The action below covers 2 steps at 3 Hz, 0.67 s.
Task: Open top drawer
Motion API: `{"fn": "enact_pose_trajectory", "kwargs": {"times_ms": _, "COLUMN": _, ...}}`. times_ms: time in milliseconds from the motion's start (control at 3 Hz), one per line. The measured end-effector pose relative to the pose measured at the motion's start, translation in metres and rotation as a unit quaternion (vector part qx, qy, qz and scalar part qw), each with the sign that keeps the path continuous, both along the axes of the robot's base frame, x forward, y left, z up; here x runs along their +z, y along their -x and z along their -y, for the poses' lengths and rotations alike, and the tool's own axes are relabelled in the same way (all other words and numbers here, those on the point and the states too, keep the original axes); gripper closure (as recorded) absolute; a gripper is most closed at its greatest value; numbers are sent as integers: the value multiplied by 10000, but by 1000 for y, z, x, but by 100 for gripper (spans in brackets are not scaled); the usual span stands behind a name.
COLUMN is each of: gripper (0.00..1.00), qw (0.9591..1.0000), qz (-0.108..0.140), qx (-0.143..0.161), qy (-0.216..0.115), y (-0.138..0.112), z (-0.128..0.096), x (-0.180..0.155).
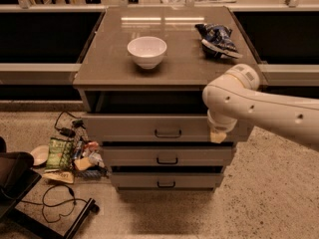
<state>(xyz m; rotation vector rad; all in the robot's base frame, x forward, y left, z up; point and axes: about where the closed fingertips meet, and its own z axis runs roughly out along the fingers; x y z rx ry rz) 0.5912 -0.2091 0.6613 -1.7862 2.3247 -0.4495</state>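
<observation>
The top drawer (134, 128) is the widest grey front under the cabinet top, with a small black bar handle (167, 133). It stands forward of the two narrower drawer fronts (167, 156) below it, and a dark gap shows above it. My gripper (218, 134) hangs from the white arm (259, 106) at the right end of the top drawer front, to the right of the handle. Only its cream tip shows, against the drawer's lower edge.
A white bowl (147, 51) and a blue snack bag (217, 40) lie on the cabinet top (114, 63). Snack packets (60, 153), a cable (55, 203) and a dark chair base (15, 178) lie on the floor to the left.
</observation>
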Motion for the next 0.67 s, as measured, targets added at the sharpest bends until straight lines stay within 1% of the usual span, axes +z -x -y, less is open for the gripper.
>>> {"fn": "enact_pose_trajectory", "kwargs": {"times_ms": 333, "gripper": 73, "qw": 10000, "qz": 14, "qx": -38, "qy": 20, "y": 10, "z": 3, "x": 8}}
{"fn": "enact_pose_trajectory", "kwargs": {"times_ms": 667, "gripper": 96, "qw": 10000, "qz": 22, "qx": -45, "qy": 24, "y": 11, "z": 3, "x": 10}}
